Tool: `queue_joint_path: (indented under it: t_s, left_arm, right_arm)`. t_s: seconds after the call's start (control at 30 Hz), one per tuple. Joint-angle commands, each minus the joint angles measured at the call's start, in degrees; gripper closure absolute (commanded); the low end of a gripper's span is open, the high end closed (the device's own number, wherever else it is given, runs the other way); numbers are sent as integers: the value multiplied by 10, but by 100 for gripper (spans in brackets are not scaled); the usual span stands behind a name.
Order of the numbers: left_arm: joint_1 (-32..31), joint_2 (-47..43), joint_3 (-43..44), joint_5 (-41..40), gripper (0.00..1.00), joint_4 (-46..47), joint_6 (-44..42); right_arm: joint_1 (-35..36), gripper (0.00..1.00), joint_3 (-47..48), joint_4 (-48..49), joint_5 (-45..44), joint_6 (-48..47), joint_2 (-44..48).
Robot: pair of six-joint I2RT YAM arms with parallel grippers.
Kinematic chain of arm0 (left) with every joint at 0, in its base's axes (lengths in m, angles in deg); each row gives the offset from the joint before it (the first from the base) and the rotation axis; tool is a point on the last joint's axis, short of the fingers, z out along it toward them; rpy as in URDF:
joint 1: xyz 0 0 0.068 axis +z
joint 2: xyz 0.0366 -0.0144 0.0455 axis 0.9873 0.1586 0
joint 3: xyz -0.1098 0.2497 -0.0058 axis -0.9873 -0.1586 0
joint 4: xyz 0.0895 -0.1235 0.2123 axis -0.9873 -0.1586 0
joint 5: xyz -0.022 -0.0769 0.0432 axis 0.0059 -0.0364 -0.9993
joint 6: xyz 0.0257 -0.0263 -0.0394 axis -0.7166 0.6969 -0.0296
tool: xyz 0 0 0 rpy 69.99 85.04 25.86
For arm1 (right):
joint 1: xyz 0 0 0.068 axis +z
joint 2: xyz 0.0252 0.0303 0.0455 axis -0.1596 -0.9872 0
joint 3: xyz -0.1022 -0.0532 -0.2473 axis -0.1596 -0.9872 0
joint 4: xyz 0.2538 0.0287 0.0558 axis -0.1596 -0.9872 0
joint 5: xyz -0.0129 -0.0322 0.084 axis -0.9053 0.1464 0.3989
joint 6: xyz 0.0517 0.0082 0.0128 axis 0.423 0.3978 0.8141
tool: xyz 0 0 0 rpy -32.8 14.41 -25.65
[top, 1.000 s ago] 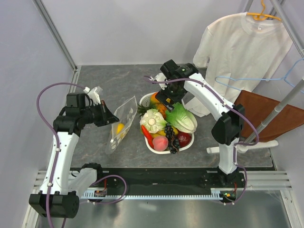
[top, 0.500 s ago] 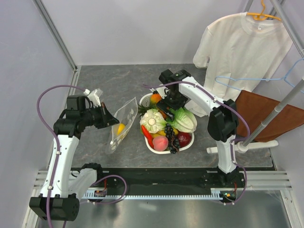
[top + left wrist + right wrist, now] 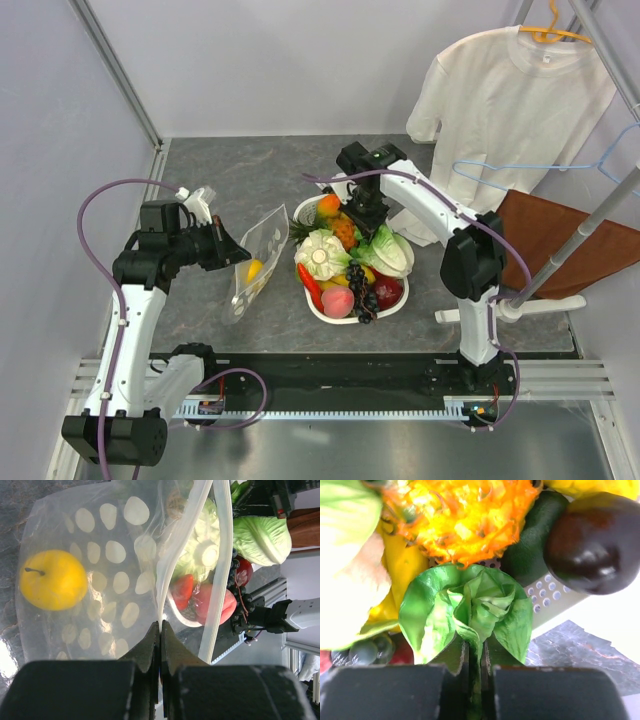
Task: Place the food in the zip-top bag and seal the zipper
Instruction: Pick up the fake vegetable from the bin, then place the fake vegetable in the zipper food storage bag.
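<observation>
The clear dotted zip-top bag (image 3: 256,250) lies left of the basket, with a yellow round fruit (image 3: 52,580) inside it. My left gripper (image 3: 160,625) is shut on the bag's mouth edge, pinching one whitish zipper (image 3: 177,550) strip; the other strip stands apart, so the mouth gapes. More food fills the white slotted basket (image 3: 402,298): green lettuce (image 3: 392,254), a pink peach (image 3: 337,300) and a red fruit (image 3: 387,292). My right gripper (image 3: 476,647) is down in the basket, shut on a leaf of the lettuce (image 3: 470,605).
A pineapple (image 3: 465,515) and a dark glossy fruit (image 3: 592,542) crowd the held lettuce. Grapes (image 3: 358,285) and a white-green vegetable (image 3: 320,252) also lie in the basket. A white T-shirt (image 3: 510,110), a blue hanger (image 3: 600,165) and a brown cloth (image 3: 560,240) stand at the right.
My right gripper dropped from above the basket's far side onto the lettuce and went from open to shut on a leaf. The left arm and bag stayed put.
</observation>
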Motion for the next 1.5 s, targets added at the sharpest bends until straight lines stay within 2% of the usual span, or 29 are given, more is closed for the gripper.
queue_joint_path:
  t_s: [0.0,0.23,0.43,0.5,0.53,0.57,0.73,0.77,0.9,0.97,1.1,1.2,1.23,1.47]
  left_arm:
    - [2,-1,8,0,98,14,8]
    - [2,11,19,6,98,10,15]
    - [2,12,21,13,98,10,22]
    - [3,13,24,15,98,9,27]
    - [3,12,25,15,98,9,30]
    - [3,12,27,14,98,9,37]
    - [4,16,32,-14,98,17,73]
    - [4,21,30,-15,98,19,92]
    - [8,31,20,1,98,34,137]
    - [11,31,16,15,98,46,153]
    - [14,8,-2,34,98,88,196]
    - [14,-1,-13,48,98,112,233]
    - [33,0,-15,60,98,114,240]
    - [59,-6,-39,89,98,130,282]
  right_arm:
    - [-3,100,33,-76,9,6,59]
    - [-33,100,115,-50,17,31,95]
    - [-49,100,93,77,-10,100,171]
    - [-49,100,69,159,-25,135,211]
    - [-49,100,56,196,-72,193,226]
    - [-49,100,23,273,-93,224,242]
    - [-34,100,-76,503,-177,367,324]
    - [-6,100,-116,584,-215,378,334]
    - [96,100,-194,755,-334,370,352]
    - [144,100,-222,839,-365,374,349]
    - [201,100,-228,906,-513,397,297]
    - [226,100,-225,959,-564,370,259]
    - [235,100,-224,984,-574,367,250]
    - [275,100,-205,1036,-662,341,184]
